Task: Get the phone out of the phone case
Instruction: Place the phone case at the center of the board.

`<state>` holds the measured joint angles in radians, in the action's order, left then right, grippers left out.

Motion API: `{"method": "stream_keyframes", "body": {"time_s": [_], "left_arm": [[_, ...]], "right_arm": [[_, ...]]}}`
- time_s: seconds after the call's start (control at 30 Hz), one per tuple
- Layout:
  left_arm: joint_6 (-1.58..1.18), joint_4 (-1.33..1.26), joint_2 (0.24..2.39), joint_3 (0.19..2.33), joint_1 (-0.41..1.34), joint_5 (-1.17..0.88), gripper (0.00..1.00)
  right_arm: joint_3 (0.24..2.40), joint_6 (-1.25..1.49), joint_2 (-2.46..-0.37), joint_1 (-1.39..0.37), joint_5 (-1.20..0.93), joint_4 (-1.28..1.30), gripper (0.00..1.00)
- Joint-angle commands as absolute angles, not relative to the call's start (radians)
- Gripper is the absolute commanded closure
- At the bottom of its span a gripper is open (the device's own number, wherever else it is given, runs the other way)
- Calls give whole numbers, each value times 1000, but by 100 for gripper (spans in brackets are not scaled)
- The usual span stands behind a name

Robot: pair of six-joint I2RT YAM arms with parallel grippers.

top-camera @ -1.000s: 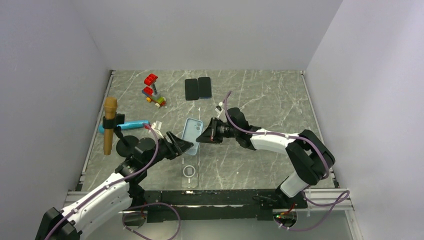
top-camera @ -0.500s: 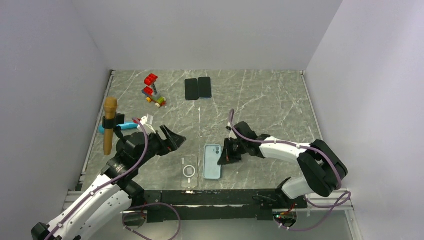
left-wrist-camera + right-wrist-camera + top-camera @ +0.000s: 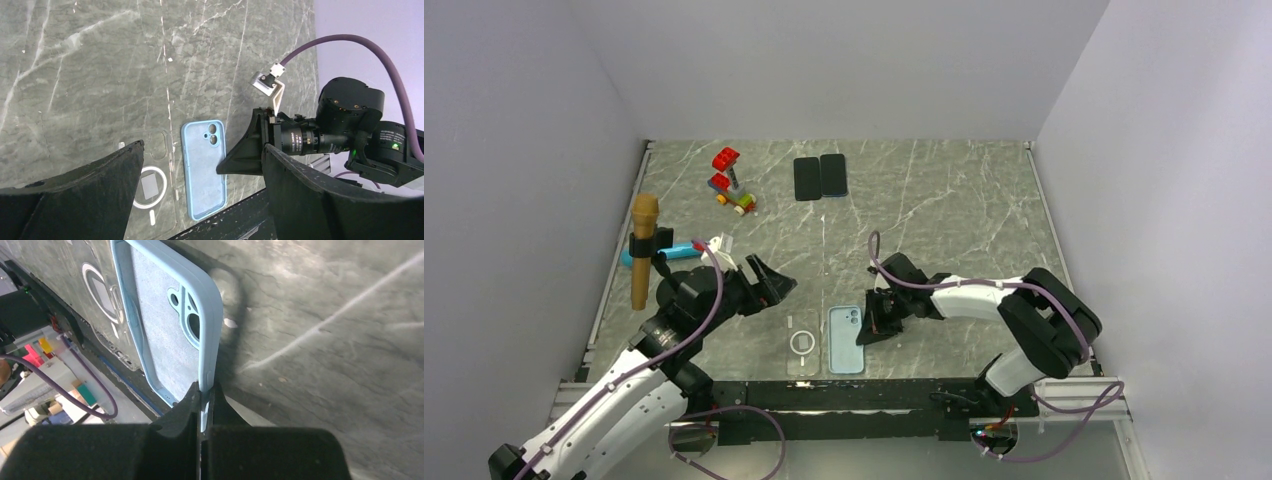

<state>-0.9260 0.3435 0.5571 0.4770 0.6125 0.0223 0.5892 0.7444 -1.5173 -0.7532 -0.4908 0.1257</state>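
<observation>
A light blue phone case (image 3: 845,338) lies near the table's front edge, open side up, with its fuzzy lining and camera cutout showing and no phone in it. It also shows in the left wrist view (image 3: 203,167) and the right wrist view (image 3: 165,330). My right gripper (image 3: 871,325) is shut on the case's right rim (image 3: 204,390). My left gripper (image 3: 769,283) is open and empty, above and left of the case (image 3: 200,170). Two dark phones (image 3: 807,178) (image 3: 833,174) lie side by side at the back.
A clear case with a white ring (image 3: 801,343) lies just left of the blue one. A brick toy (image 3: 730,182), a brown microphone on a stand (image 3: 643,250) and a blue tube (image 3: 686,250) are on the left. The black front rail (image 3: 854,392) is close by.
The blue case was held up mid-table between both grippers. My left gripper let go and drew back left. My right gripper carried the case down to the front edge beside the clear case.
</observation>
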Motion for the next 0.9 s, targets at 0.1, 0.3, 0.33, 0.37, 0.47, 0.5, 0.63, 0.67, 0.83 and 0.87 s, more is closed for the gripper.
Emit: {"method": "stream_keyframes", "body": {"time_s": [0.1, 0.3, 0.33, 0.37, 0.47, 0.5, 0.63, 0.67, 0.83, 0.87], "left_arm": [[-922, 325, 540, 480, 615, 13, 10], [-914, 320, 555, 488, 614, 9, 10], [-916, 318, 554, 486, 614, 8, 10], [-916, 315, 551, 483, 615, 9, 10], [-912, 318, 545, 484, 614, 9, 10], [-909, 322, 542, 487, 614, 9, 9], [-904, 332, 528, 488, 614, 9, 9], [-901, 334, 522, 489, 615, 9, 9], [-874, 356, 495, 518, 615, 20, 9], [-863, 363, 488, 529, 615, 23, 9]], "right_arm": [[654, 792, -1568, -793, -511, 51, 96], [644, 874, -1584, -805, -512, 5, 93], [647, 878, -1584, -807, -510, 5, 92], [648, 882, -1582, -809, -506, 5, 89], [643, 882, -1566, -809, -494, 20, 75], [641, 877, -1555, -809, -483, 33, 66], [647, 831, -1513, -809, -408, 130, 44], [651, 819, -1500, -809, -382, 155, 40], [682, 770, -1402, -809, -233, 290, 27], [696, 760, -1371, -807, -191, 317, 24]]}}
